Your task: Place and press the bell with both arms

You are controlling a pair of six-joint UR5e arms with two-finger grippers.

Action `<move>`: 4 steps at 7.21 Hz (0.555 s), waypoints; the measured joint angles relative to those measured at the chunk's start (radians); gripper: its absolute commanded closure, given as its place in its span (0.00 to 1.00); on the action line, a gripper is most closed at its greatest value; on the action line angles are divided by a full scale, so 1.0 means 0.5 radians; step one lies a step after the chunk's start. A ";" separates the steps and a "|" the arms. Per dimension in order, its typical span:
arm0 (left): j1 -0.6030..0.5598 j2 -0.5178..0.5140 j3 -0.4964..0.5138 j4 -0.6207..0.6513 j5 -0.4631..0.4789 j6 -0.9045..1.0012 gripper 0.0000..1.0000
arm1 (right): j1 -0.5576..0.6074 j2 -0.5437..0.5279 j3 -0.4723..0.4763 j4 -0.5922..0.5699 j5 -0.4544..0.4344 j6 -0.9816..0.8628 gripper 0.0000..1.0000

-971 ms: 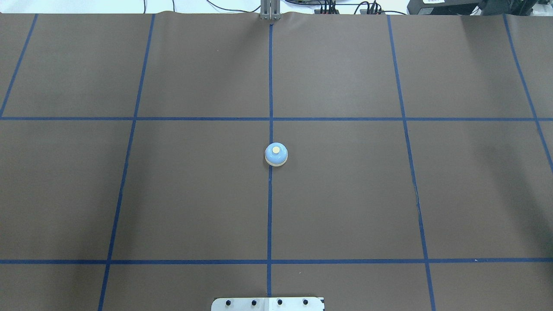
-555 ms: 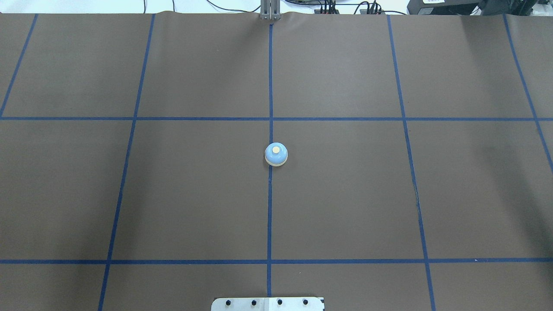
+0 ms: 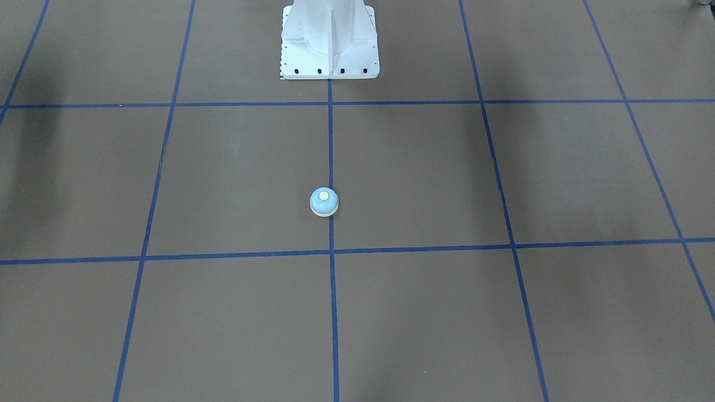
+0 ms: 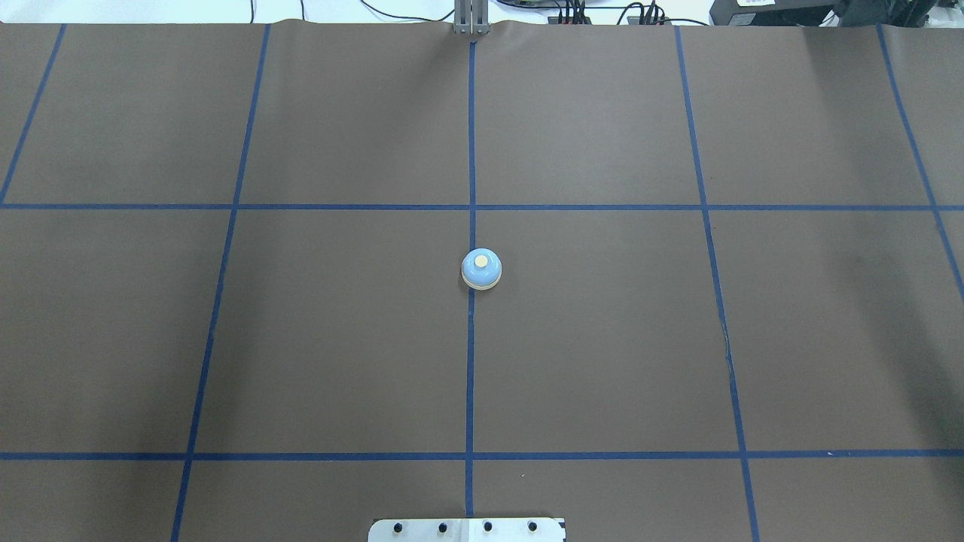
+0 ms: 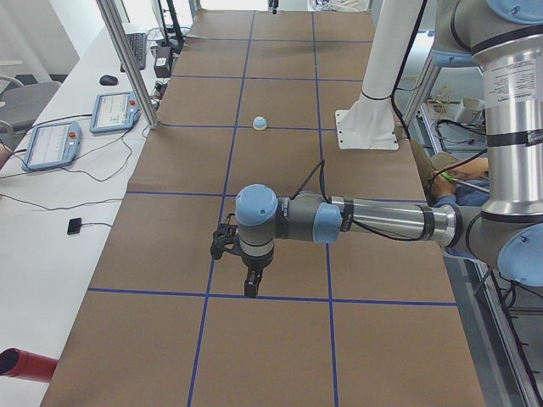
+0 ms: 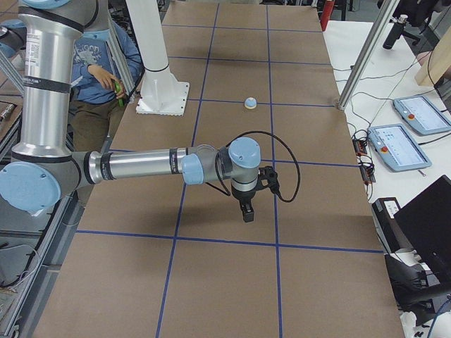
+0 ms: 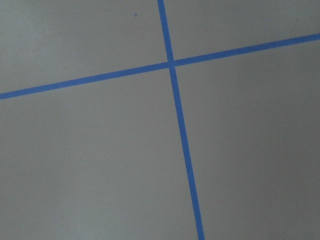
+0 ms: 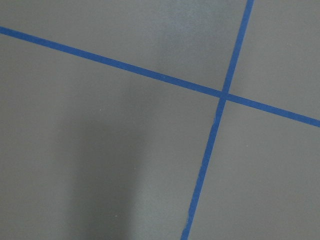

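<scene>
The bell [image 4: 481,269] stands upright at the middle of the overhead frame, on the blue tape line [image 4: 471,361] that splits the brown desk [image 4: 339,339], its cream button up. That spot, judged from the task, suits both arms equally. Neither arm is near it. The left gripper [image 5: 251,287], low and centre in the left side view, and the right gripper [image 6: 246,212], at the middle of the right side view, each hang above bare desk well apart from the bell. Whether either gripper is apart or together I cannot tell. The white pedestal [image 3: 329,39] sits at top centre of the front view.
</scene>
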 measured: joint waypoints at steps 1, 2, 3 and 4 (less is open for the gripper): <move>0.000 -0.001 0.006 -0.002 -0.001 0.000 0.00 | 0.000 -0.002 -0.004 0.003 0.022 0.000 0.00; 0.000 -0.002 0.010 -0.019 -0.001 0.001 0.00 | -0.001 -0.009 -0.013 0.001 0.031 0.000 0.00; 0.000 -0.002 0.008 -0.049 -0.001 -0.003 0.00 | -0.002 -0.018 -0.030 -0.003 0.033 0.000 0.00; 0.000 -0.001 0.003 -0.068 -0.001 -0.008 0.00 | -0.004 -0.023 -0.044 -0.003 0.034 0.000 0.00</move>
